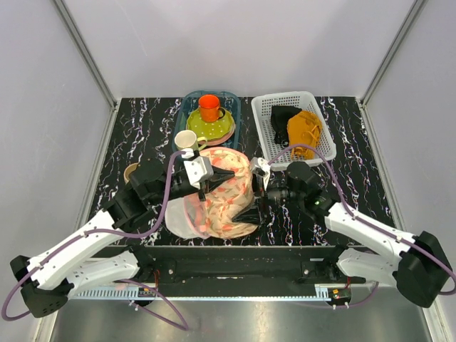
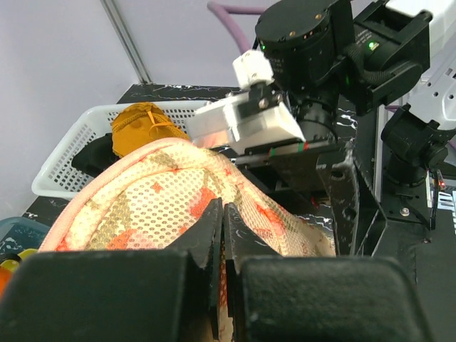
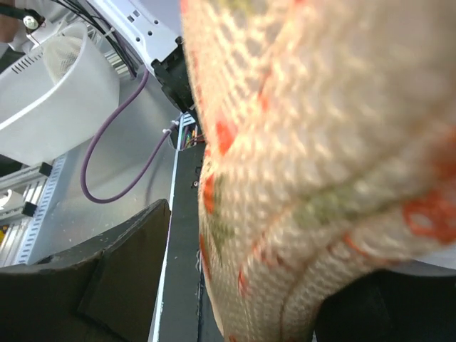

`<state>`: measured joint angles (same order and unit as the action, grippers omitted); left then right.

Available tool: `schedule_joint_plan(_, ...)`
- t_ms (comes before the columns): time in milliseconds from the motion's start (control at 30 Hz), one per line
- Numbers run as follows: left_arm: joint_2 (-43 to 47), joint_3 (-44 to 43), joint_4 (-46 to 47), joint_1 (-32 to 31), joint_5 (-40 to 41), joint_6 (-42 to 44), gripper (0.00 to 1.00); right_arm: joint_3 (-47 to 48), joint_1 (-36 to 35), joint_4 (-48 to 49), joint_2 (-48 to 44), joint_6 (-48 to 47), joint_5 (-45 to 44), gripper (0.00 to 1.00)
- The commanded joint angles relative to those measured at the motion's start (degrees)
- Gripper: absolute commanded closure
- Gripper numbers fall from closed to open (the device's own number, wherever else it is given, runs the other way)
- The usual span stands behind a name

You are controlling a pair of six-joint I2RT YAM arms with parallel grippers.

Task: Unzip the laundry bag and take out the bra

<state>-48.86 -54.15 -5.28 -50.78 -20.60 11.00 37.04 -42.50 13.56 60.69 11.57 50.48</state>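
Beyond laundry bag (image 1: 221,192): mug (image 1: 187,140), white basket (image 1: 261,132).

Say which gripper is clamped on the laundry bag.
The left gripper: it is pinched shut on the laundry bag, while the right gripper stands open astride it.

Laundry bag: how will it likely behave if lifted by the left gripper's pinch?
Probably floppy: the laundry bag folds into a ridge where the left gripper pinches it. Likely light for its size, being open mesh fabric. It should drape and sag rather than roll; what is inside is hidden.
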Motion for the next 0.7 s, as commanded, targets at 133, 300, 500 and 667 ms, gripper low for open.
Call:
schedule_joint_plan(133, -4.4, -1.6, 11.9, -0.2, 1.2, -1.9, 1.00, -2.0, -2.0, 12.6, 3.3, 8.2, -3.4, 0.42)
schedule_joint_plan(300, -11.7, -5.9, 11.4, -0.2, 7.9, -5.3, 1.00, -0.4, -2.1, 8.3, -0.6, 13.2, -11.7, 1.00)
schedule_joint_plan(500, -14.1, -9.9, 10.9, -0.1, 12.3, -10.8, 0.01, 1.8, -2.1, -7.2, -8.1, 16.8, -30.5, 1.00)
schedule_joint_plan(667, -11.3, -11.5, 5.8, -0.2, 24.0, -12.9, 0.01, 3.0, -2.1, -17.6, -14.2, 23.6, -56.0, 1.00)
